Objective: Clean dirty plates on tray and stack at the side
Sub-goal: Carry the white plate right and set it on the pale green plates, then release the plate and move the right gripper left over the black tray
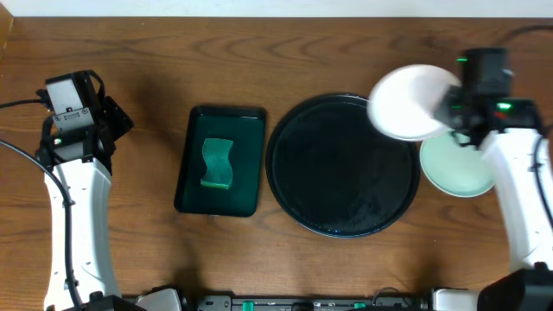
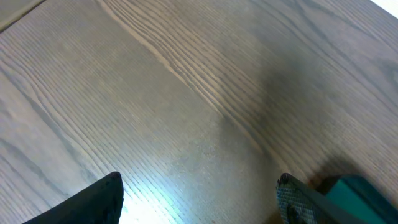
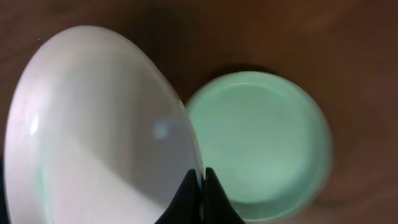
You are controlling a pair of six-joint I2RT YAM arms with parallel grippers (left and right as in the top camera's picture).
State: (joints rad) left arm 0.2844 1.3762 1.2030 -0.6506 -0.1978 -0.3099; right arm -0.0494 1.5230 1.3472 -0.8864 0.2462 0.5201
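The round black tray [image 1: 346,207] lies bare at centre right. A white plate [image 1: 408,102] hangs tilted over the tray's right rim, pinched at its edge by my right gripper [image 1: 455,110]. In the right wrist view the white plate [image 3: 93,130] fills the left, and my right gripper [image 3: 202,177] is shut on its rim. A pale mint-green plate sits on the table to the right of the tray, seen below as a mint plate [image 3: 261,140]. My left gripper [image 2: 199,199] hovers open over bare wood at far left, and in the overhead view the left gripper [image 1: 112,121] holds nothing.
A smaller rectangular dark tray [image 1: 246,130] with a green sponge [image 1: 217,163] lies left of the round tray. Its teal corner [image 2: 364,193] shows at the left wrist view's lower right. Arm bases stand at the near table edge.
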